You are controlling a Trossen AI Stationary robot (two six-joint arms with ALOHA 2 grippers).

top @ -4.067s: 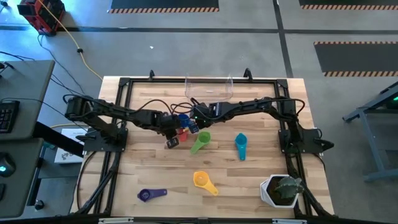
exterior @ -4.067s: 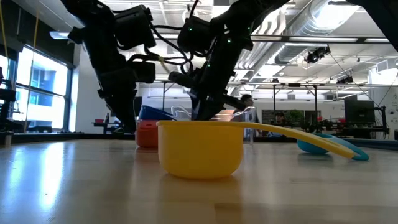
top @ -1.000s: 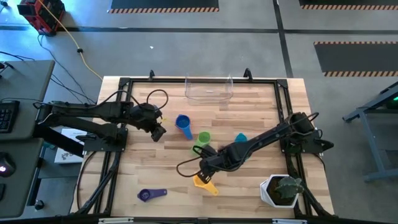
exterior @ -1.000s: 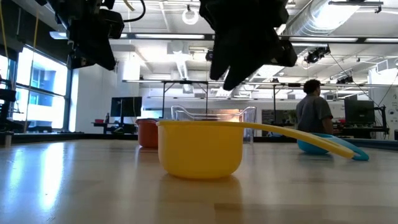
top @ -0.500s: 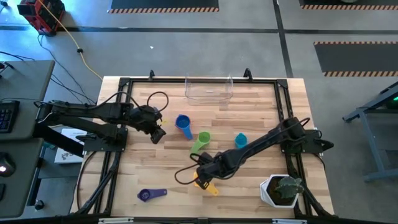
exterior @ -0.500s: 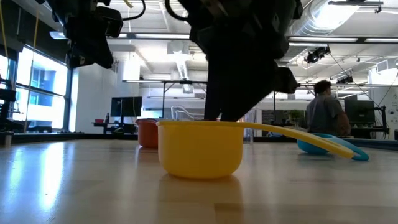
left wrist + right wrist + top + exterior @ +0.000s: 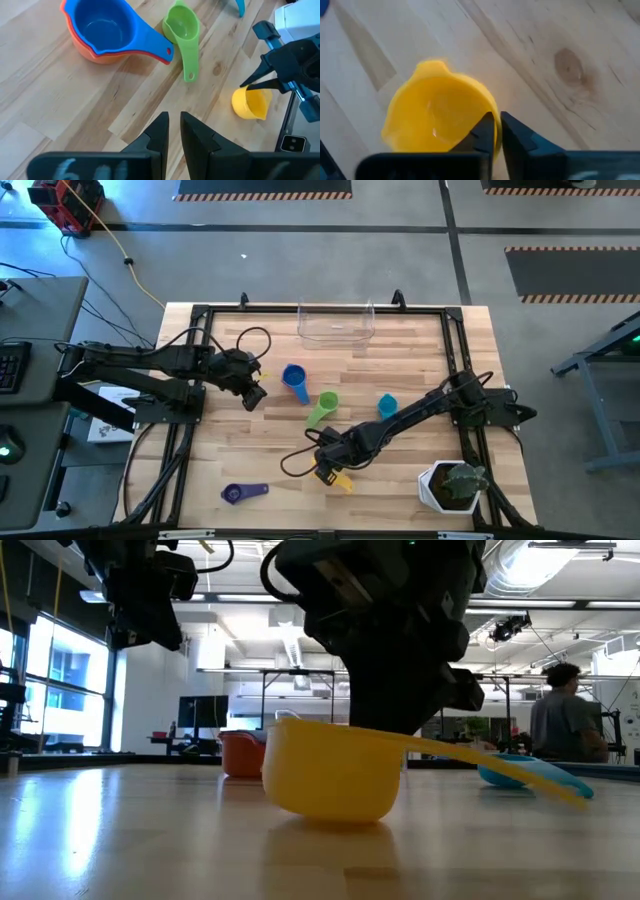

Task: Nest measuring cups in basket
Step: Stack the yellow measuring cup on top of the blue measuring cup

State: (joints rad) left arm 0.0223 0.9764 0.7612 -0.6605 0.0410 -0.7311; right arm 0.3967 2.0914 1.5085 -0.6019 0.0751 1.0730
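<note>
The yellow cup (image 7: pixel 335 476) lies near the table's near edge, tipped in the low view (image 7: pixel 330 775). My right gripper (image 7: pixel 325 470) is down on it, shut on its rim. My left gripper (image 7: pixel 252 395) hovers shut at the left, above bare wood (image 7: pixel 173 125). The blue cup (image 7: pixel 295 378) sits nested in the red and orange ones (image 7: pixel 100 30). The green (image 7: pixel 322 407), teal (image 7: pixel 387 408) and purple (image 7: pixel 240 493) cups lie singly on the table. The clear basket (image 7: pixel 336 323) stands at the far edge. My right gripper pinches the yellow cup's wall at the rim (image 7: pixel 494 111), on the side away from the small lip (image 7: pixel 432 65). One finger (image 7: pixel 485 127) is inside the bowl and one outside, slanting down from above. The cup is tilted, its bowl's underside (image 7: pixel 335 812) on the table.
A white plant pot (image 7: pixel 450 485) stands at the near right corner, close to the right arm. A black frame (image 7: pixel 200 315) runs along the table's edges. Bare wood lies between the cups and the basket. A person (image 7: pixel 565 725) stands in the room beyond.
My right gripper has moved toward the near edge and come down onto the yellow cup. The cup has tipped: the rim side away from its handle has risen, while its underside stays on the table. The person in the background has walked to the right.
</note>
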